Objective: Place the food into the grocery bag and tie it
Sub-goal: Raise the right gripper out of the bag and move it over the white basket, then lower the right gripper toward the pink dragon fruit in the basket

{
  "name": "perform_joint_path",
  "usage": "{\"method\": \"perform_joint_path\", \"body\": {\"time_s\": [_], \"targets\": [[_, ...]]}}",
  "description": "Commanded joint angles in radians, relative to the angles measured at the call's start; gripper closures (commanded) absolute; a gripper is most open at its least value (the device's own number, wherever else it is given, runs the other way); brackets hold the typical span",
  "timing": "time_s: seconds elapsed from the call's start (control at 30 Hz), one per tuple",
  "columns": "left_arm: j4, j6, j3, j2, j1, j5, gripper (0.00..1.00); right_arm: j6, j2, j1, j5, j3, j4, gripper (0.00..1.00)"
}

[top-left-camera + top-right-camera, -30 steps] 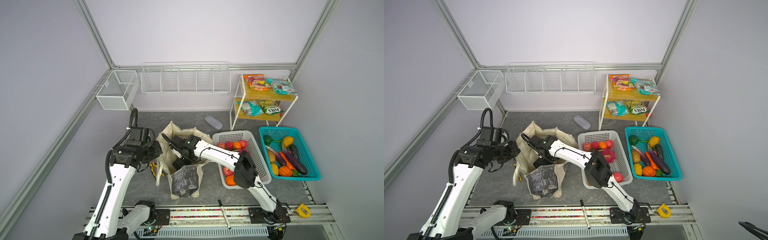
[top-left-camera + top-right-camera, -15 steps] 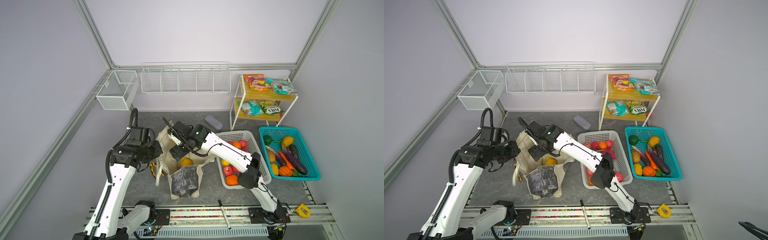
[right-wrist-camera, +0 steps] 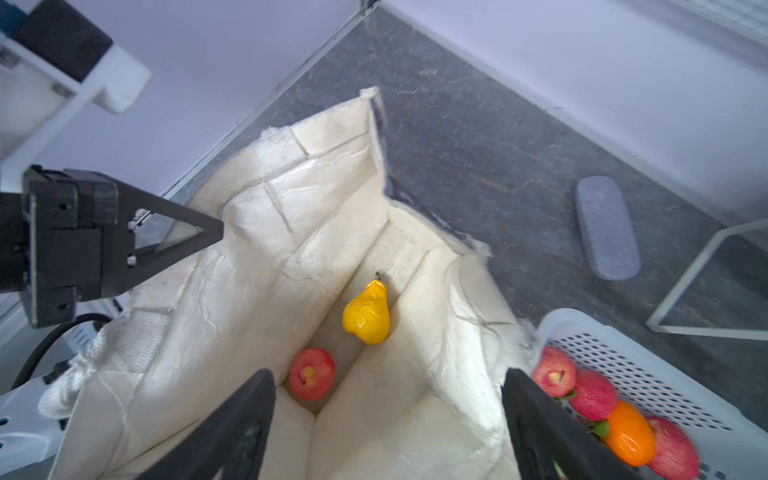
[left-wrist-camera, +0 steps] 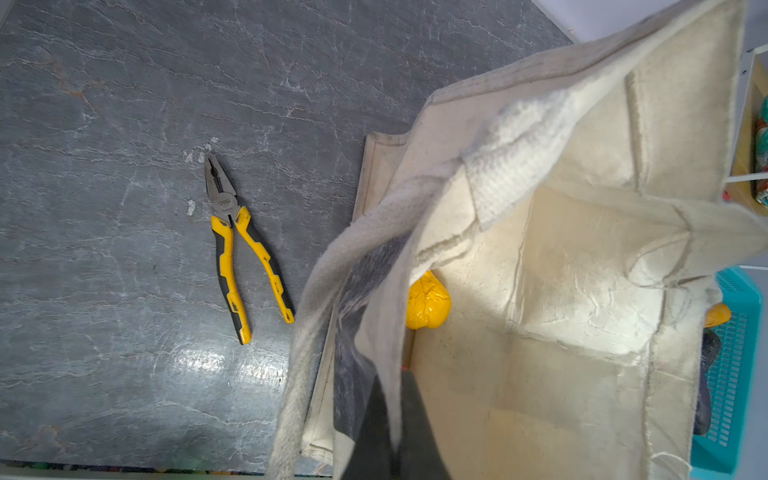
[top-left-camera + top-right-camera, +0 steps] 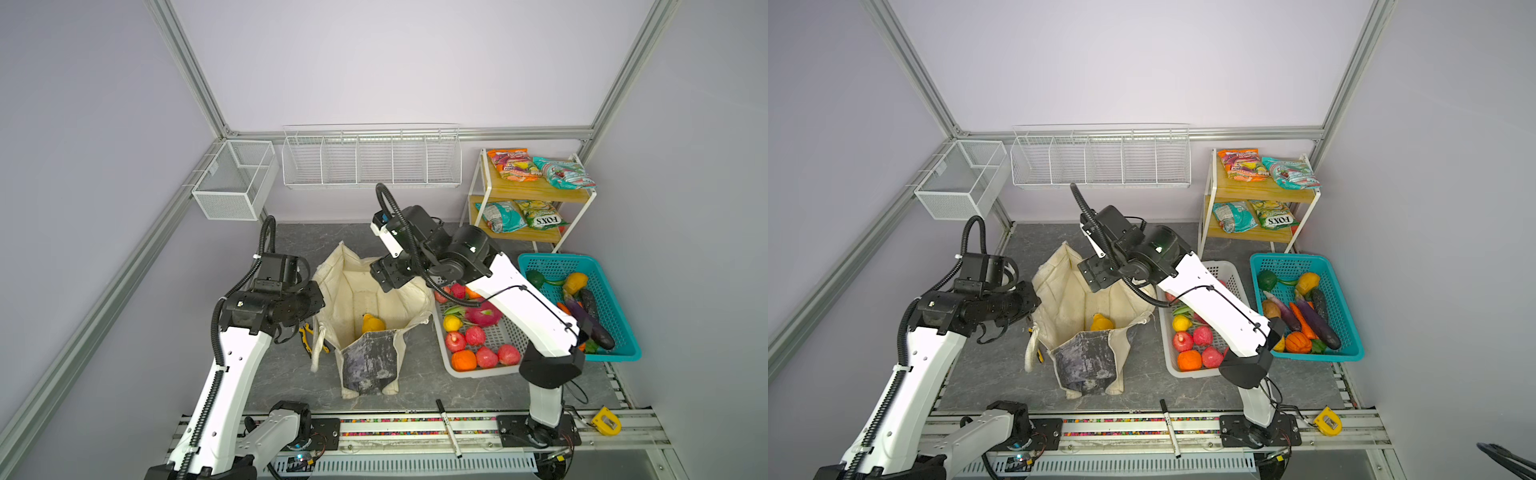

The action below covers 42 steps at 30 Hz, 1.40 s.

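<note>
The right claw [image 3: 388,376] has lifted out of the grocery bag [image 5: 365,291] and hangs spread and empty over its mouth. The left claw [image 4: 395,399] pinches the bag's rim. Inside lie a yellow pear [image 3: 368,313] and a red apple [image 3: 311,374].

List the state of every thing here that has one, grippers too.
grocery bag: open, rim pinched up, holding a pear and an apple
left gripper: shut on the grocery bag's rim
right gripper: open, empty, over the grocery bag
white basket: loaded with fruit
teal basket: loaded with vegetables
pliers: flat on the table, handles spread
grey case: closed, on the table
</note>
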Motion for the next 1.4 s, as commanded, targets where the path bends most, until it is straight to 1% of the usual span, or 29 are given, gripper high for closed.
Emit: {"method": "perform_joint_path", "body": {"time_s": [0.0, 0.1, 0.23, 0.43, 0.53, 0.6, 0.67, 0.73, 0.9, 1.0, 1.1, 1.2, 1.37], "targets": [[0.005, 0.003, 0.019, -0.003, -0.004, -0.008, 1.00, 0.026, -0.110, -0.030, 0.153, -0.100, 0.050, 0.12], [0.005, 0.001, 0.019, -0.004, -0.004, -0.008, 1.00, 0.093, -0.213, -0.082, 0.222, -0.235, 0.089, 0.12], [0.005, 0.000, 0.020, -0.004, -0.004, -0.011, 1.00, 0.276, -0.370, -0.195, 0.270, -0.458, 0.098, 0.12], [0.005, 0.001, 0.015, -0.006, -0.004, -0.010, 1.00, 0.518, -0.590, -0.391, 0.143, -0.803, 0.142, 0.12], [0.005, 0.003, 0.012, -0.008, -0.004, -0.008, 1.00, 0.615, -0.674, -0.455, 0.096, -0.958, 0.158, 0.12], [0.004, 0.003, 0.009, -0.009, -0.004, -0.008, 1.00, 0.650, -0.713, -0.480, 0.082, -1.033, 0.155, 0.12], [0.002, 0.004, 0.005, -0.009, -0.004, -0.008, 1.00, 0.672, -0.734, -0.499, 0.069, -1.086, 0.134, 0.12], [0.001, 0.004, 0.003, -0.012, -0.004, -0.006, 1.00, 0.667, -0.741, -0.509, 0.050, -1.127, 0.130, 0.12], [-0.002, 0.004, 0.000, -0.017, -0.004, -0.004, 1.00, 0.658, -0.722, -0.529, -0.013, -1.195, 0.116, 0.12], [-0.005, 0.004, -0.001, -0.019, -0.004, -0.004, 1.00, 0.684, -0.713, -0.534, -0.039, -1.228, 0.123, 0.12], [-0.007, 0.004, -0.004, -0.023, -0.004, -0.005, 1.00, 0.731, -0.718, -0.536, -0.049, -1.267, 0.153, 0.11], [-0.010, 0.005, -0.004, -0.028, -0.004, -0.005, 1.00, 0.806, -0.725, -0.538, -0.059, -1.300, 0.188, 0.12], [-0.009, 0.001, -0.007, -0.033, -0.004, -0.003, 1.00, 0.983, -0.723, -0.545, -0.064, -1.341, 0.234, 0.12]]}}
